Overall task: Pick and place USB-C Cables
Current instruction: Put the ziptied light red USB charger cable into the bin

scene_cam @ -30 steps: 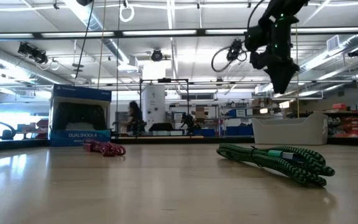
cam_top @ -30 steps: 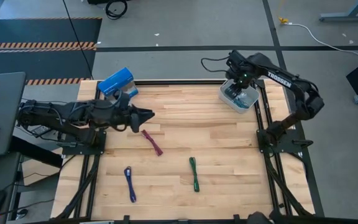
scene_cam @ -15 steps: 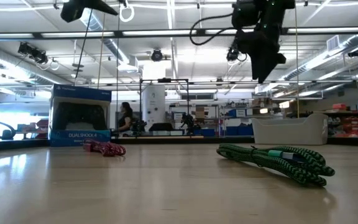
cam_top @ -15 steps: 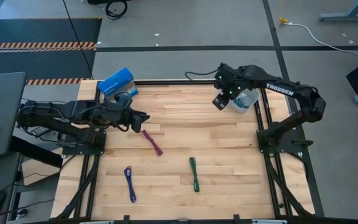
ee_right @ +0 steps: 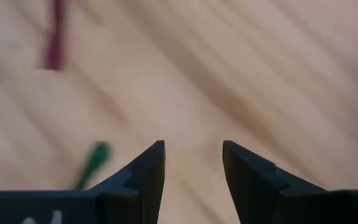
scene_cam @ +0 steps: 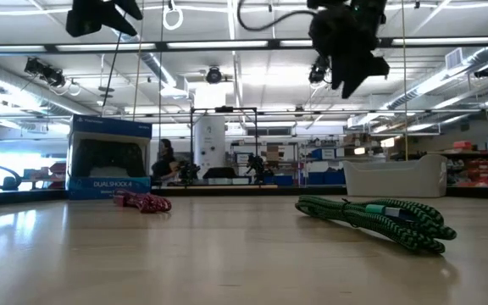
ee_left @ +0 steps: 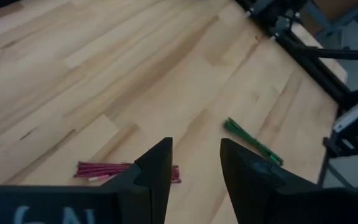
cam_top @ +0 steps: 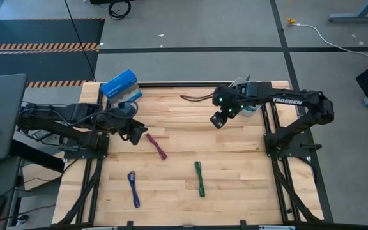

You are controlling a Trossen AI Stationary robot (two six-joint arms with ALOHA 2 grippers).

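Note:
Three USB-C cables lie flat on the wooden table: a maroon cable (cam_top: 156, 145) left of centre, a purple-blue cable (cam_top: 133, 189) near the front left, and a green cable (cam_top: 199, 178) near the front centre. My left gripper (cam_top: 136, 132) hangs open just left of the maroon cable (ee_left: 104, 169) and tips down toward it, holding nothing. My right gripper (cam_top: 217, 119) is open and empty above the table's far middle, pointing steeply down. Its wrist view shows the green cable (ee_right: 92, 162) and the maroon cable (ee_right: 55, 34) on the wood below.
A blue box (cam_top: 119, 84) stands at the far left corner. A clear plastic tray (cam_top: 253, 105) sits at the far right, partly behind the right arm. In the low view, box (scene_cam: 108, 161) and tray (scene_cam: 395, 176) stand behind the cables.
My right gripper has swung from above the tray toward the table's left and near side, out over the bare wood at much the same height. My left gripper has tipped downward and sunk a little toward the maroon cable. No cable has moved.

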